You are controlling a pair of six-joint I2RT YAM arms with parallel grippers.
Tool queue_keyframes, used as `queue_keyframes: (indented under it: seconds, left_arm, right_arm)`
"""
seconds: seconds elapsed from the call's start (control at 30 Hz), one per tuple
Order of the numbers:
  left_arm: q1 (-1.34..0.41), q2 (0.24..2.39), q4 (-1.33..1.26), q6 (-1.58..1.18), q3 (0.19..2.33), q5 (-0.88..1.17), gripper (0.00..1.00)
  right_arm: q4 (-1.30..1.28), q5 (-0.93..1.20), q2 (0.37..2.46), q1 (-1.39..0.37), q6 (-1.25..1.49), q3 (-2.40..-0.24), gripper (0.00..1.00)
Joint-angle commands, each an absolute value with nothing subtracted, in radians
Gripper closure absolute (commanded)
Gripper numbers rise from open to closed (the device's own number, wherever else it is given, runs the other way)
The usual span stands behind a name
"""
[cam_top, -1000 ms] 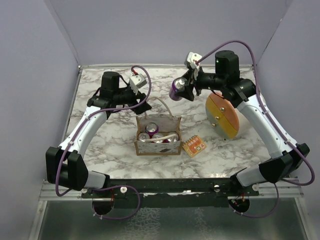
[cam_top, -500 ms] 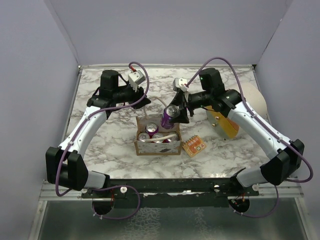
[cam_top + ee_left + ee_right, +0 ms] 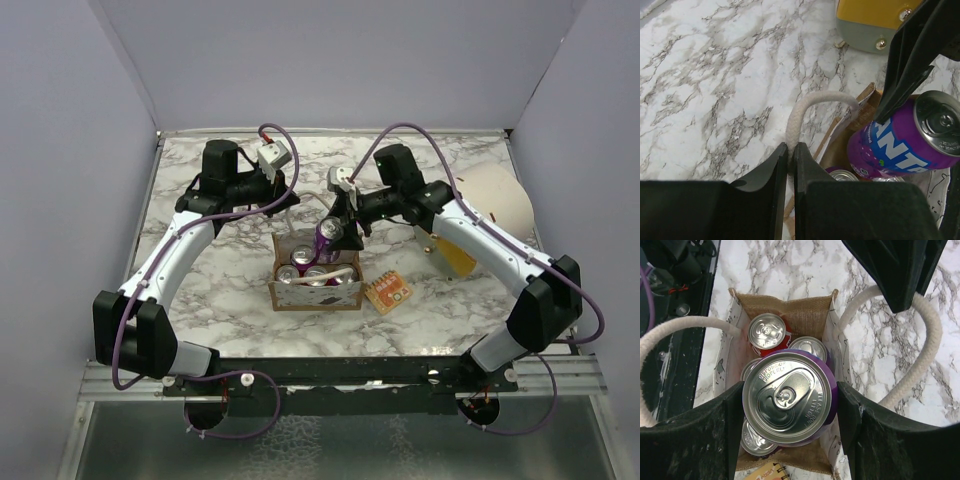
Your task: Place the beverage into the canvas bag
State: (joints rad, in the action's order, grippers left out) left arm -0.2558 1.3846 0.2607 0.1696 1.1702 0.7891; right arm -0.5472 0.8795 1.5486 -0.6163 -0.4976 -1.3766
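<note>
The beverage, a purple Fanta can (image 3: 328,238), hangs tilted just over the open top of the canvas bag (image 3: 300,292), with my right gripper (image 3: 337,228) shut on its sides. From the right wrist, the can (image 3: 787,397) sits between both fingers, above the bag (image 3: 785,315) and the several cans inside it. My left gripper (image 3: 790,150) is shut on the bag's white rope handle (image 3: 812,102) at the far rim; the purple can (image 3: 900,142) shows beside it. Seen from above, the left gripper (image 3: 291,203) is at the bag's back edge.
An orange spiral notebook (image 3: 388,292) lies just right of the bag. A yellow-and-orange round board (image 3: 455,252) and a beige curved object (image 3: 497,195) stand at the right. The bag's near rope handle (image 3: 670,332) loops in front of the can.
My right arm has carried the purple can from the back of the table down and left to the bag's opening. The left gripper has shut on the rope handle.
</note>
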Motion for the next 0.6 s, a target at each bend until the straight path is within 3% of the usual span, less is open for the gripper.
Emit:
queue_keyframes:
  seconds: [0.0,0.57]
  left_arm:
    - [-0.260,1.381,0.242,0.176,1.158,0.814,1.00]
    - [-0.261,1.367,0.225,0.184,1.137,0.819,1.00]
  right_arm:
    - [-0.458,0.860,1.552,-0.624,-0.534,-1.367,0.84]
    - [-0.415,0.795,1.590,-0.624,-0.550,-1.288,0.85]
